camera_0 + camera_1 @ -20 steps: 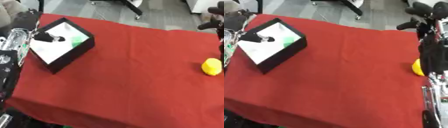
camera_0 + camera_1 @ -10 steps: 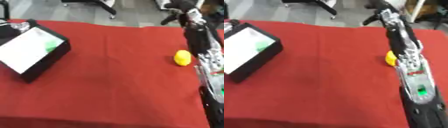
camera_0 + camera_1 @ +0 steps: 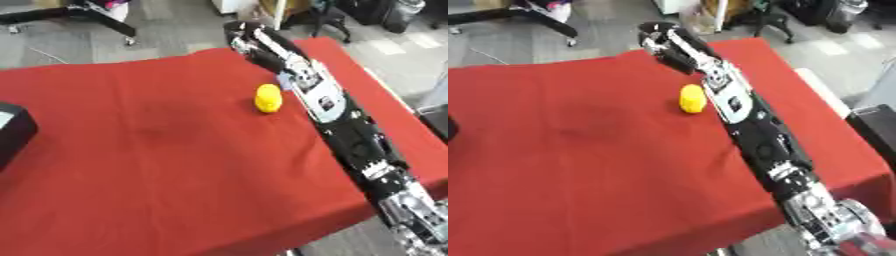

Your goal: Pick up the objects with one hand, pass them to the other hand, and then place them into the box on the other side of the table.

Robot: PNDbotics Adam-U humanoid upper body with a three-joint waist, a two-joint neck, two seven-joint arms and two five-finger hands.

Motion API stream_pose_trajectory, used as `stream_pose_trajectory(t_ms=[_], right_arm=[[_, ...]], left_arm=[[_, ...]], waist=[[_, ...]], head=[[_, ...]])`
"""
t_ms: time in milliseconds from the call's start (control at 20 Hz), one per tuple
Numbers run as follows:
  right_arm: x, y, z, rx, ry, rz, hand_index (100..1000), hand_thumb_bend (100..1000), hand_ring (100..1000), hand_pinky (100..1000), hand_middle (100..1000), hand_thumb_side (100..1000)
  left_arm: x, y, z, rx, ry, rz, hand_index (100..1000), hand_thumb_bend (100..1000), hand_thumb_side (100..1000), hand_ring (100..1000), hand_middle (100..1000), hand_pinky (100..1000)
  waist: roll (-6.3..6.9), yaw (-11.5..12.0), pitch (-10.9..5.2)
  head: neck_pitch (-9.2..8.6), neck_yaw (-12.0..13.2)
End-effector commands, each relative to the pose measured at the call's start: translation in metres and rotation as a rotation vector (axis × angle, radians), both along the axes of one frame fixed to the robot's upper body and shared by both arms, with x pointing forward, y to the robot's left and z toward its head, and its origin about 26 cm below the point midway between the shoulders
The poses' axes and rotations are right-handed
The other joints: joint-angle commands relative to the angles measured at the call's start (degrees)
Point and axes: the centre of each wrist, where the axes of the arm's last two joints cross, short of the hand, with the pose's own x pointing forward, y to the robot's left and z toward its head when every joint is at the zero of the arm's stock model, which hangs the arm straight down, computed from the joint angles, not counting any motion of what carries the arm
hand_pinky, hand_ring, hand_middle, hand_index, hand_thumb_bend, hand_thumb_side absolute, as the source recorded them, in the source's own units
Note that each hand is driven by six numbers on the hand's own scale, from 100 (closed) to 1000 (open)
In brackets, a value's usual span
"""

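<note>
A small yellow lemon-like object lies on the red tablecloth, right of the middle. My right arm stretches from the lower right corner up along the object's right side. My right hand hangs beyond the object, over the table's far edge, open and holding nothing. Only a corner of the black box shows, at the left edge of the left eye view. My left hand is out of sight.
The red tablecloth covers the whole table, whose right edge runs just right of my arm. Grey floor, chair legs and dark bins lie past the far edge.
The camera has swung right, so the box slid to the view's left edge and my left arm dropped out. My right arm now lies stretched beside the yellow object.
</note>
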Motion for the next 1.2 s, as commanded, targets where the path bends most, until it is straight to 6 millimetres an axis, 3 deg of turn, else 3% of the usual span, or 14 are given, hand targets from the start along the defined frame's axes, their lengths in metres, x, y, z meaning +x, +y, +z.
stream_pose_trajectory(t_ms=[50,500,850,1200], right_arm=[[0.009,-0.021,0.002,-0.146,0.031,-0.032,937,100,814,989,868,1000],[0.010,-0.026,-0.006,-0.427,0.137,0.009,954,100,879,936,883,978],[0.002,-0.047,0.000,-0.587,0.128,-0.056,962,100,917,904,903,910],[-0.005,-0.065,-0.011,-0.678,0.174,-0.080,953,100,913,893,864,871]], left_arm=[[-0.003,-0.008,0.000,-0.002,0.010,-0.054,806,533,711,528,614,691],[-0.006,-0.010,-0.010,0.005,0.074,-0.065,810,510,742,525,612,691],[-0.007,-0.009,-0.013,0.021,0.092,-0.048,811,505,748,524,611,692],[-0.007,-0.010,-0.014,0.025,0.099,-0.048,815,495,758,523,609,692]], waist=[[0.29,0.11,-0.63],[0.34,0.30,-0.64],[0.25,0.30,-0.71],[0.24,0.22,-0.71]], head=[[-0.16,-0.75],[-0.16,-1.25],[-0.16,-1.33],[-0.16,-1.06]])
